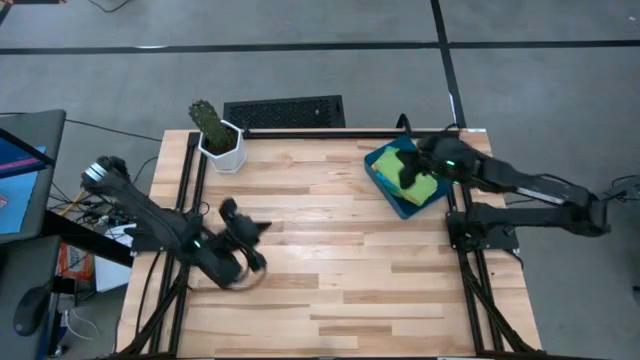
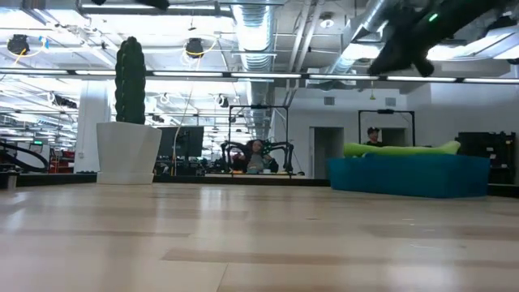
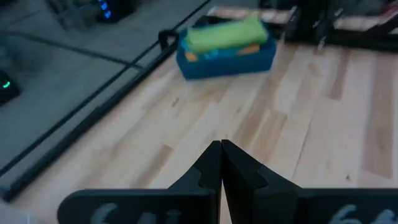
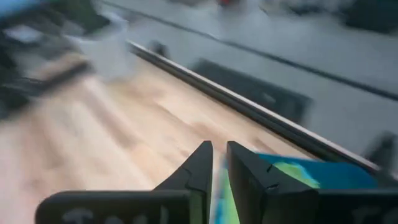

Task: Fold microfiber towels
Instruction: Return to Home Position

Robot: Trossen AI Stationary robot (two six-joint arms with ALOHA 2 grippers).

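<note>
A stack of folded microfiber towels lies in the dark-blue tray [image 1: 380, 172] at the table's far right. A lime green towel [image 3: 227, 32] is on top, with orange and bright blue edges [image 3: 249, 50] showing under it. My right gripper [image 4: 219, 158] hangs above the tray's left part, its fingertips a narrow gap apart with nothing between them. In the low view it is high above the tray [image 2: 409, 174]. My left gripper [image 3: 221, 149] is shut and empty above the bare wood near the table's left edge [image 1: 250, 225], pointing toward the tray.
A potted cactus [image 1: 218, 140] in a white pot stands at the far left corner. A dark grille [image 1: 285, 112] lies just beyond the far edge. Bare wood [image 1: 340, 260] spreads across the middle and near side of the table.
</note>
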